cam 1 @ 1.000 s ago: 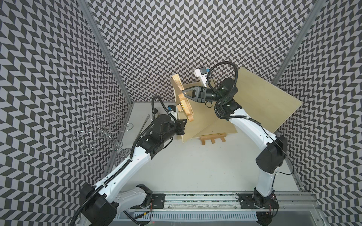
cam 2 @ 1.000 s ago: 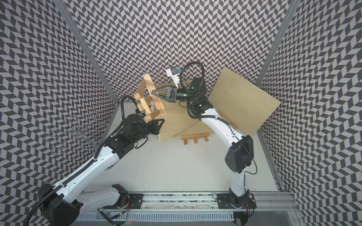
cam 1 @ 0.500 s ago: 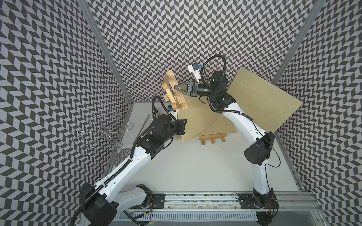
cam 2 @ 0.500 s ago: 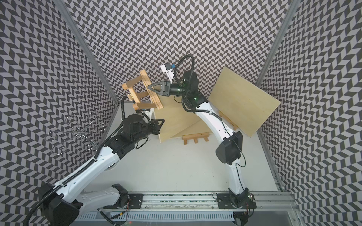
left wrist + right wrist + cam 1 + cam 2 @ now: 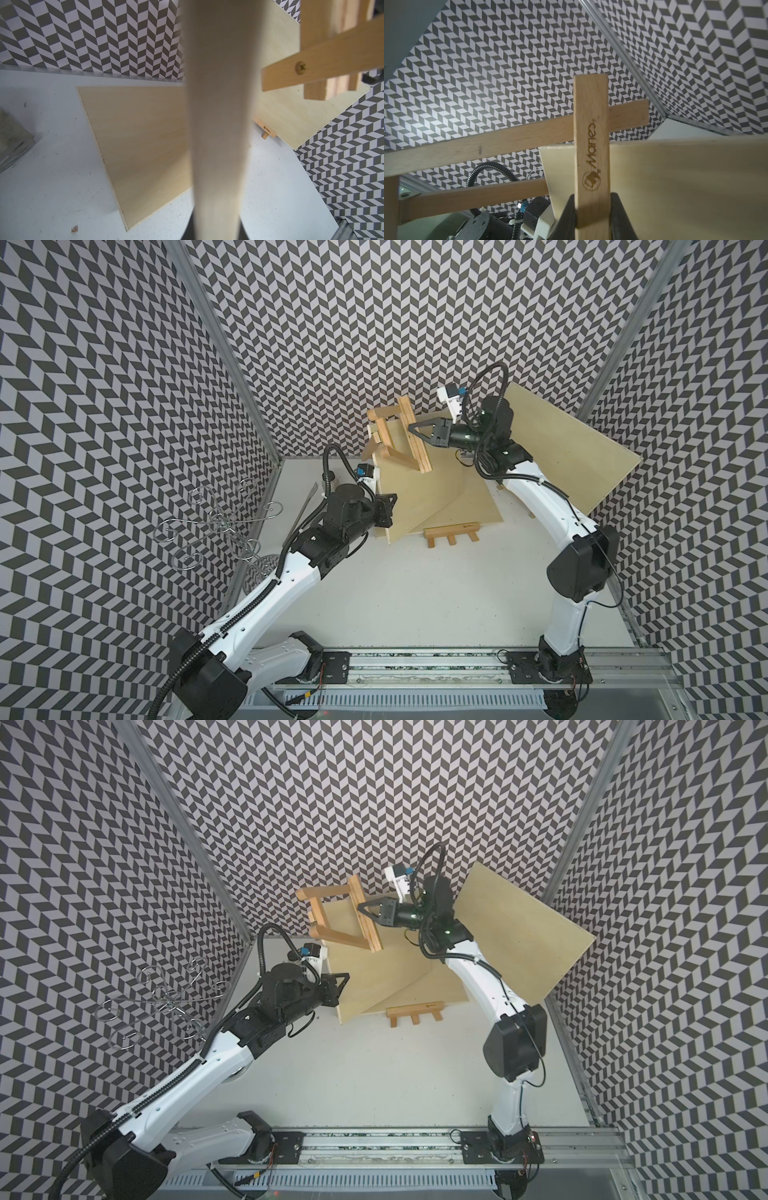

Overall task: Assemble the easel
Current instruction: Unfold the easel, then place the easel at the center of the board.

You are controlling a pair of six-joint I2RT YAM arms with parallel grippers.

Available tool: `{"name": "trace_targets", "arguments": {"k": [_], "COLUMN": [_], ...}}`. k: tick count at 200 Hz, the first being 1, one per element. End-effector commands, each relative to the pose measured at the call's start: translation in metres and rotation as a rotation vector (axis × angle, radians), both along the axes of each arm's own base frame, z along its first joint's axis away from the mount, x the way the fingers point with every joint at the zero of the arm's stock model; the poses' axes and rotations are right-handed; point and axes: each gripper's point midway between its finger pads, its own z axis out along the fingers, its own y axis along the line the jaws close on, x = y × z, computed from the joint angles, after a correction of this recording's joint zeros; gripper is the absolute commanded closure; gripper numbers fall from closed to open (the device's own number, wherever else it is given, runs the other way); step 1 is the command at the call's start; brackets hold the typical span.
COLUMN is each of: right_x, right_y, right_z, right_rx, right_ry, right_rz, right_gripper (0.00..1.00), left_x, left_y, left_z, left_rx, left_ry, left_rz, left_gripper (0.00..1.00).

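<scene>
The wooden easel frame (image 5: 399,435) (image 5: 332,915) hangs in the air near the back wall. My right gripper (image 5: 411,430) (image 5: 362,908) (image 5: 591,195) is shut on its branded centre slat (image 5: 591,145). A short wooden ledge piece (image 5: 452,533) (image 5: 415,1013) (image 5: 267,129) lies on the table in front of the boards. My left gripper (image 5: 390,510) (image 5: 343,988) (image 5: 216,232) is shut on the edge of a pale plywood board (image 5: 415,497) (image 5: 365,977) (image 5: 218,104) that stands tilted below the easel frame.
A second plywood board (image 5: 473,506) (image 5: 141,135) lies flat on the white table. A third board (image 5: 569,448) (image 5: 519,936) leans on the right wall behind the right arm. A wire rack (image 5: 220,526) stands at the left wall.
The right gripper swung the easel frame to the left and up, then back to the right, turning it as it went. The left arm and its board have stayed still.
</scene>
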Motion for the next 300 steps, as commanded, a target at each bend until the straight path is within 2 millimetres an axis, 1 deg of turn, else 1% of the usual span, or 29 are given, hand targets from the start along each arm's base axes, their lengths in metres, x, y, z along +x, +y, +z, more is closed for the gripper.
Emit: {"name": "trace_targets", "arguments": {"k": [1, 29, 48, 59, 72, 98, 113, 131, 139, 147, 156, 169, 180, 186, 195, 202, 215, 232, 248, 256, 271, 285, 300], "right_x": [-0.036, -0.048, -0.059, -0.065, -0.073, -0.088, -0.095, -0.102, -0.101, -0.099, -0.099, -0.101, -0.102, -0.106, -0.112, -0.118, -0.135, -0.159, -0.176, -0.185, -0.198, -0.204, -0.206], "right_y": [-0.034, -0.039, -0.042, -0.046, -0.053, -0.076, -0.091, -0.107, -0.115, -0.122, -0.128, -0.136, -0.140, -0.143, -0.143, -0.142, -0.137, -0.131, -0.124, -0.120, -0.111, -0.107, -0.104], "right_z": [0.066, 0.050, 0.051, 0.060, 0.080, 0.126, 0.143, 0.153, 0.151, 0.145, 0.132, 0.105, 0.074, 0.059, 0.029, 0.008, -0.039, -0.091, -0.137, -0.153, -0.179, -0.203, -0.232], "right_rx": [0.081, 0.081, 0.125, 0.159, 0.210, 0.290, 0.298, 0.295, 0.286, 0.273, 0.253, 0.215, 0.170, 0.148, 0.114, 0.096, 0.074, 0.050, 0.015, 0.007, 0.023, 0.039, 0.020], "right_ry": [-0.188, -0.156, -0.155, -0.169, -0.209, -0.297, -0.342, -0.365, -0.345, -0.316, -0.280, -0.223, -0.156, -0.131, -0.069, -0.019, 0.093, 0.207, 0.321, 0.362, 0.435, 0.513, 0.592], "right_rz": [-0.035, -0.034, -0.023, -0.023, -0.029, -0.055, -0.080, -0.118, -0.146, -0.174, -0.196, -0.232, -0.255, -0.268, -0.270, -0.259, -0.210, -0.151, -0.094, -0.051, 0.014, 0.056, 0.085], "right_gripper": [1.00, 1.00, 1.00, 1.00, 1.00, 1.00, 1.00, 1.00, 1.00, 1.00, 1.00, 1.00, 1.00, 1.00, 1.00, 1.00, 1.00, 1.00, 1.00, 1.00, 1.00, 1.00, 1.00], "left_x": [0.012, 0.013, 0.013, 0.013, 0.013, 0.012, 0.012, 0.012, 0.013, 0.014, 0.016, 0.018, 0.021, 0.023, 0.026, 0.028, 0.031, 0.034, 0.035, 0.036, 0.037, 0.036, 0.035], "left_y": [0.029, 0.030, 0.029, 0.028, 0.028, 0.030, 0.031, 0.032, 0.034, 0.035, 0.036, 0.039, 0.042, 0.044, 0.049, 0.052, 0.058, 0.065, 0.066, 0.066, 0.064, 0.063, 0.063], "left_z": [-0.014, -0.013, -0.012, -0.011, -0.012, -0.014, -0.017, -0.017, -0.017, -0.014, -0.010, -0.002, 0.006, 0.011, 0.018, 0.023, 0.031, 0.040, 0.043, 0.043, 0.044, 0.045, 0.047], "left_rx": [0.163, 0.161, 0.155, 0.152, 0.151, 0.151, 0.153, 0.149, 0.152, 0.150, 0.150, 0.147, 0.151, 0.154, 0.164, 0.170, 0.182, 0.185, 0.183, 0.179, 0.171, 0.163, 0.161], "left_ry": [-0.013, -0.011, -0.012, -0.012, -0.010, -0.004, 0.004, 0.005, 0.005, -0.001, -0.012, -0.033, -0.055, -0.069, -0.092, -0.114, -0.148, -0.185, -0.200, -0.197, -0.195, -0.195, -0.198], "left_rz": [0.120, 0.124, 0.123, 0.120, 0.119, 0.128, 0.133, 0.142, 0.151, 0.160, 0.170, 0.190, 0.208, 0.223, 0.245, 0.264, 0.299, 0.335, 0.341, 0.344, 0.337, 0.331, 0.329], "left_gripper": [1.00, 1.00, 1.00, 1.00, 1.00, 1.00, 1.00, 1.00, 1.00, 1.00, 1.00, 1.00, 1.00, 1.00, 1.00, 1.00, 1.00, 1.00, 1.00, 1.00, 1.00, 1.00, 1.00]}}
